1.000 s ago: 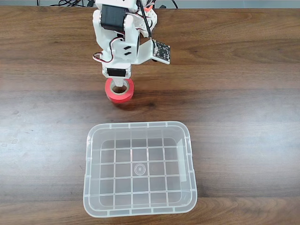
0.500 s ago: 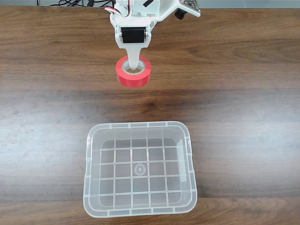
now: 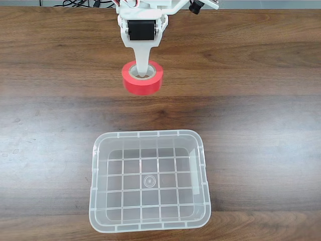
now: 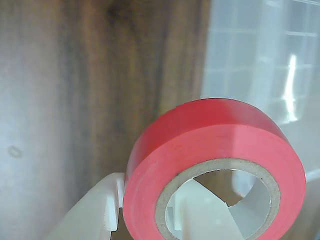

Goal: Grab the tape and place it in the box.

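1. In the fixed view I saw my pincer [image 3: 142,74] near the top of the picture, reaching down from the white arm [image 3: 142,25], with one white finger [image 3: 142,60] pointing into the hole of the tape [image 3: 143,78].
2. The pincer was closed on the tape: in the wrist view one finger [image 4: 92,212] lay against the outside of the red band and the other [image 4: 205,215] sat inside the cardboard core [image 4: 220,167], so the wall of the roll was clamped between them.
3. The tape was a bright red-orange ring, lying roughly flat with its opening turned up toward the fixed camera. I saw no shadow right against it on the surface [image 3: 261,110], which suggested it hung clear of the wood, though I could not tell that for certain.
4. The box [image 3: 98,150] stood lower in the fixed view, well apart from the tape, with bare brown wood between the two. It was a clear plastic bin with rounded corners, and I could see its grid-patterned bottom through the open top.
5. In the wrist view the box [image 4: 260,60] showed as a pale, blurred shape at upper right, beyond the roll.
6. Dark cables [image 3: 75,3] lay along the far edge of the surface at the top of the fixed view.
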